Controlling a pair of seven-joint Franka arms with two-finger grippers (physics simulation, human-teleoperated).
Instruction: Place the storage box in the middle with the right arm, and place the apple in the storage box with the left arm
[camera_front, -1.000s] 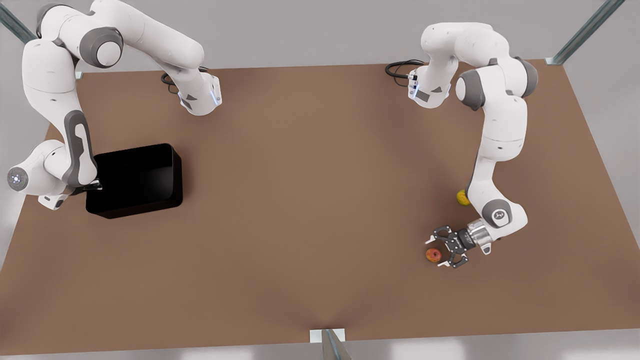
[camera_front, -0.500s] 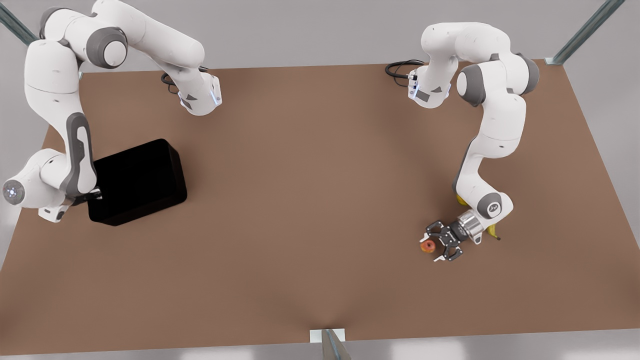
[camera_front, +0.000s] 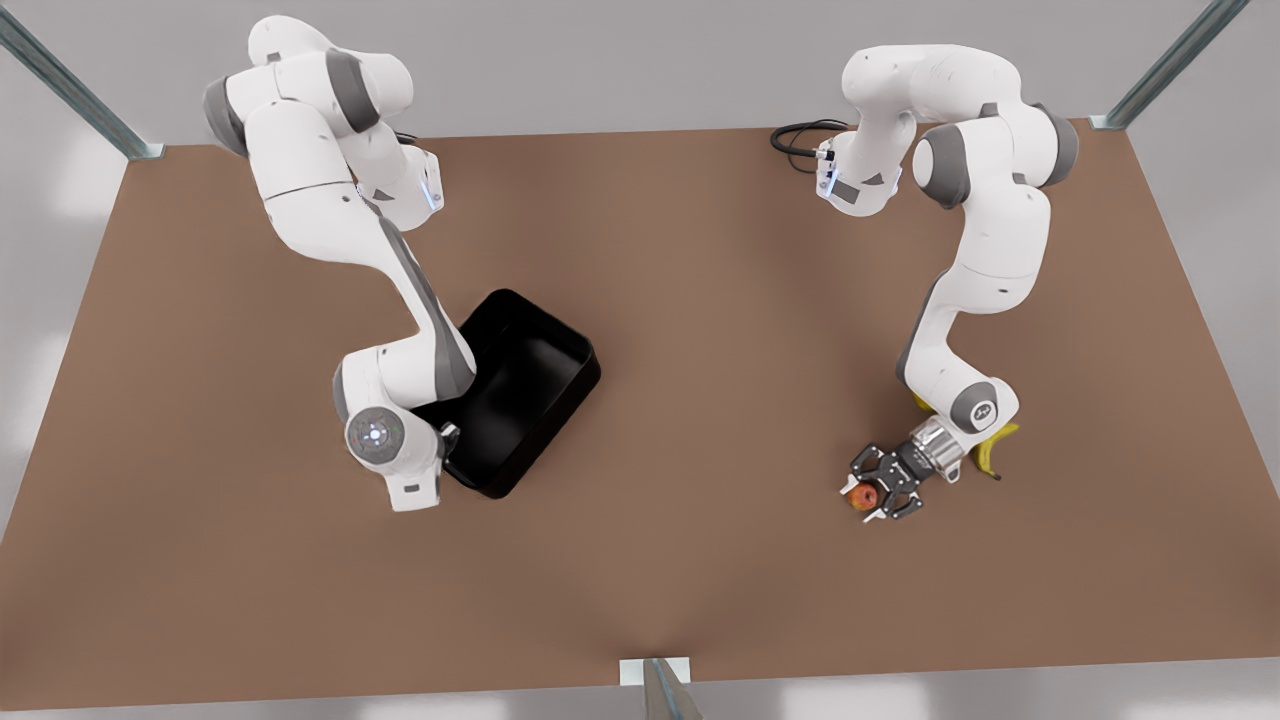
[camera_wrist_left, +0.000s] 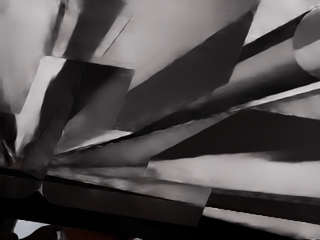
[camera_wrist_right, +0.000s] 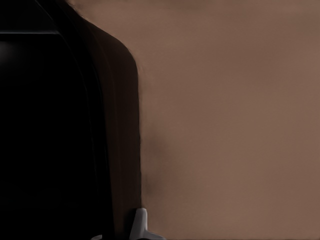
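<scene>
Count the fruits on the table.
3 visible: the apple between the left gripper fingers, a banana just behind that arm's wrist, and a yellow fruit peeking out beside the forearm. The arm may hide more.

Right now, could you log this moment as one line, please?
right gripper: holds box near middle | left gripper: around apple | banana: behind it

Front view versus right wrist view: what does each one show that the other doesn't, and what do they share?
Front view alone: the left gripper around the apple, a banana behind that arm, and the right arm's wrist at the storage box's near corner. Right wrist view alone: a close look down the box's outer wall, with a pale fingertip of the right gripper beside it. Both: the black box and the brown table.
</scene>
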